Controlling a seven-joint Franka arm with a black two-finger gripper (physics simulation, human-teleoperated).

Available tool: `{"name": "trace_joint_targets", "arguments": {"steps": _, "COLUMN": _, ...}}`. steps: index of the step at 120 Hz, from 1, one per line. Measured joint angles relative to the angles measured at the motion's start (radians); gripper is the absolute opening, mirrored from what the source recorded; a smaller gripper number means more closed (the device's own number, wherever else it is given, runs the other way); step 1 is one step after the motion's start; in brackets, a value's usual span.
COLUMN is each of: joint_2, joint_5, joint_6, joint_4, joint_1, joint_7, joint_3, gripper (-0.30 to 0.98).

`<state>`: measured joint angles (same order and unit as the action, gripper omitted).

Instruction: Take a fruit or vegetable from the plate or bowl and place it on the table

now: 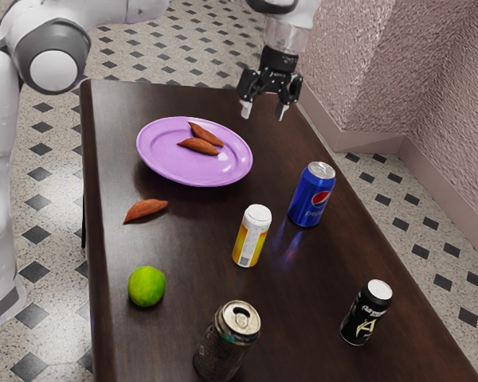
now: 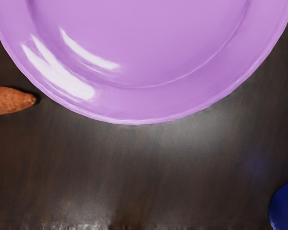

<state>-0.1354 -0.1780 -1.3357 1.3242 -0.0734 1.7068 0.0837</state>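
Observation:
My gripper [image 1: 263,110] is open above the table's far part in the exterior view, beyond the plate and to its right, with nothing between its fingers. The purple plate [image 1: 163,159] holds two reddish-brown sweet potatoes [image 1: 199,146] lying close together. A third sweet potato [image 1: 146,209] lies on the dark table [image 1: 191,239], outside the plate. In the wrist view the purple plate [image 2: 149,43] shows its rim and a bare part of its inside, and a sweet potato [image 2: 9,100] rests on the table beside it.
A blue Pepsi can [image 1: 311,195] stands near the plate, its edge [image 2: 285,208] also in the wrist view. Nearer the exterior camera are a yellow-and-white bottle [image 1: 252,235], a green lime [image 1: 146,286], a dark open-topped can [image 1: 227,341] and a black can [image 1: 366,313].

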Motion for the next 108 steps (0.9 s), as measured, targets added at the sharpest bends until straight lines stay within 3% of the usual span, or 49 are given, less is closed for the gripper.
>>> {"name": "trace_joint_targets", "arguments": {"steps": 26, "joint_2": 0.048, "joint_5": -0.014, "joint_6": -0.065, "joint_4": 0.0, "joint_1": 0.009, "joint_7": 0.191, "joint_3": -0.001, "gripper": 0.69}}
{"name": "trace_joint_targets", "arguments": {"steps": 50, "joint_2": 0.086, "joint_5": 0.001, "joint_6": -0.061, "joint_4": 0.016, "joint_1": 0.013, "joint_7": 0.288, "joint_3": 0.139, "gripper": 0.69}}
{"name": "trace_joint_targets", "arguments": {"steps": 69, "joint_2": 0.4, "joint_5": 0.043, "joint_6": -0.173, "joint_4": 0.473, "joint_1": -0.057, "joint_7": 0.321, "joint_3": 0.185, "gripper": 0.69}}
{"name": "trace_joint_targets", "arguments": {"steps": 79, "joint_2": 0.48, "joint_5": 0.054, "joint_6": -0.263, "joint_4": 0.637, "joint_1": -0.118, "joint_7": 0.332, "joint_3": 0.173, "gripper": 0.69}}
{"name": "trace_joint_targets", "arguments": {"steps": 92, "joint_2": 0.429, "joint_5": 0.054, "joint_6": -0.342, "joint_4": 0.664, "joint_1": -0.241, "joint_7": 0.318, "joint_3": 0.16, "gripper": 0.69}}
{"name": "trace_joint_targets", "arguments": {"steps": 108, "joint_2": 0.311, "joint_5": 0.042, "joint_6": -0.44, "joint_4": 0.635, "joint_1": -0.258, "joint_7": 0.3, "joint_3": 0.154, "gripper": 0.69}}
